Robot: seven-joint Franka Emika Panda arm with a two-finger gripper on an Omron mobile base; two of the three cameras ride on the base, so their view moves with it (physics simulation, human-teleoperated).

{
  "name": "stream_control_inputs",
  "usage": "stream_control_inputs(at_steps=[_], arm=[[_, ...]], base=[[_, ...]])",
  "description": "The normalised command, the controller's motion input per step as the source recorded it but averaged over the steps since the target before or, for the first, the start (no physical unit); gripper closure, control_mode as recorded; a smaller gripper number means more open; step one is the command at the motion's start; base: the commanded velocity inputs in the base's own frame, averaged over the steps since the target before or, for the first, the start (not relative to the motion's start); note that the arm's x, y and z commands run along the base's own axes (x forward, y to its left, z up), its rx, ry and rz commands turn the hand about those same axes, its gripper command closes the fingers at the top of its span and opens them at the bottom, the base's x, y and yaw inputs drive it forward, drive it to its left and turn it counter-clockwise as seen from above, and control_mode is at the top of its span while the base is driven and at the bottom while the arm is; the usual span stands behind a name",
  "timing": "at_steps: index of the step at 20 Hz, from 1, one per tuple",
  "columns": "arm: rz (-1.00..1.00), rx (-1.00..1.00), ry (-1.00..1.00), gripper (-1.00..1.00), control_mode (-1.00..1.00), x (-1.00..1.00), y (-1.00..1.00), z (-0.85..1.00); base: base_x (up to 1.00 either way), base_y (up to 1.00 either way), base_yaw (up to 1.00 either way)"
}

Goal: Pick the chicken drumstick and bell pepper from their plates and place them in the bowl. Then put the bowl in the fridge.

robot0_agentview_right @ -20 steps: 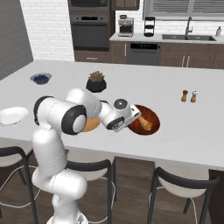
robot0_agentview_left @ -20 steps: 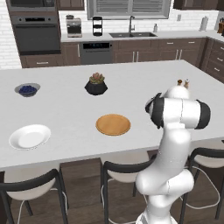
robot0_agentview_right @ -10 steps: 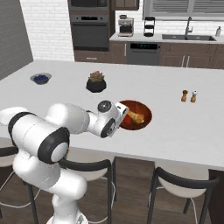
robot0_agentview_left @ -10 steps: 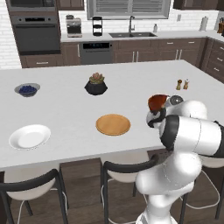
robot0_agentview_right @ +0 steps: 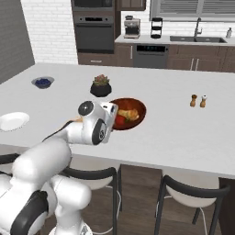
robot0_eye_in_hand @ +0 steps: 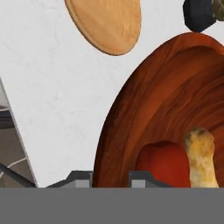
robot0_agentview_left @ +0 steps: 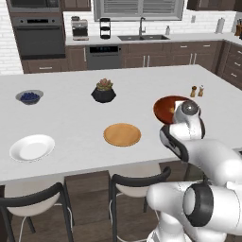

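One bowl (robot0_agentview_right: pixel 131 112), glossy red-brown, above the bench (robot0_agentview_right: pixel 183 133); inside, one red pepper (robot0_eye_in_hand: pixel 164 164) beside one golden drumstick (robot0_eye_in_hand: pixel 201 157). Two plates: wooden (robot0_agentview_left: pixel 122 134), white (robot0_agentview_left: pixel 32 147). Gripper (robot0_eye_in_hand: pixel 110 178) clamps the bowl's rim.

White tabletop (robot0_agentview_left: pixel 71 118) has a fair bit on it: white plate (robot0_agentview_left: pixel 31 147) and wooden plate (robot0_agentview_left: pixel 122 134) toward the front edge, black plant pot (robot0_agentview_left: pixel 104 91), little berry bowl (robot0_agentview_left: pixel 29 97), plus two small shakers (robot0_agentview_left: pixel 197 90) side by side.
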Motion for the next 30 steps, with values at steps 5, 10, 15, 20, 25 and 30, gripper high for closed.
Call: stream_control_inputs(at_steps=[5, 10, 15, 20, 25, 30], arm=[[0.17, -0.01, 0.16, 1.0, -1.0, -0.63, 0.26, 0.86], [0.15, 0.0, 0.09, 1.0, -1.0, -0.82, 0.37, 0.55], [0.07, 0.0, 0.0, 1.0, -1.0, -1.0, 0.52, 0.01], [0.03, 0.0, -0.11, 1.0, -1.0, -0.81, 0.28, 0.06], [0.03, 0.0, 0.0, 1.0, -1.0, -0.78, 0.17, 0.24], [0.0, 0.0, 0.0, 1.0, -1.0, -0.95, 0.41, 0.0]], base=[[0.0, 0.0, 0.0], [0.0, 0.0, 0.0], [0.0, 0.0, 0.0], [0.0, 0.0, 0.0], [0.0, 0.0, 0.0], [0.0, 0.0, 0.0]])
